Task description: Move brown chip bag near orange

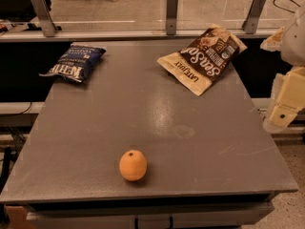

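The brown chip bag [204, 57] lies flat at the far right of the grey table [95, 123], its cream end toward me and "LATE JULY" printed on it. The orange [133, 165] sits near the front edge, a little left of centre, with its stem dimple up. My gripper [285, 104] hangs at the right edge of the view, beyond the table's right side, well apart from the bag and the orange. It holds nothing that I can see.
A dark blue Kettle chip bag [74, 63] lies at the far left of the table. A glass barrier on metal posts [171, 11] runs along the table's back edge. The floor shows at the lower right [295, 209].
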Tool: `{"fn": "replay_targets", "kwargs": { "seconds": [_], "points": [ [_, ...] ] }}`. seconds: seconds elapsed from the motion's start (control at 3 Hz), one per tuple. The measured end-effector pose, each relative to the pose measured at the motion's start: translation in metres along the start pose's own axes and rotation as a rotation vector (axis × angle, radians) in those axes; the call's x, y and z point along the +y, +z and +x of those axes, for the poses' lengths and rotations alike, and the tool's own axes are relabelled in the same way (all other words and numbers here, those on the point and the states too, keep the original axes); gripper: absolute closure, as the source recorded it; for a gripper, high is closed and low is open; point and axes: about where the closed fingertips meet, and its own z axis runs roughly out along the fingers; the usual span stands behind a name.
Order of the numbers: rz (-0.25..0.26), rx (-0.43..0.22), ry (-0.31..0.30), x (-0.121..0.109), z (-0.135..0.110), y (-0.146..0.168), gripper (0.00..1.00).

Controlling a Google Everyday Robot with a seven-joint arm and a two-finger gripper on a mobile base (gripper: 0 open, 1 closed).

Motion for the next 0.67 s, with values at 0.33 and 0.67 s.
{"fn": "replay_targets", "kwargs": {
  "seconds": [0.33, 0.67],
  "points": [
    [0.0, 0.0, 0.0, 0.0, 0.0, 0.0, 0.0],
    [0.023, -0.026, -0.001, -0.0088, 0.0009, 0.0069, 0.0]
  ]
}}
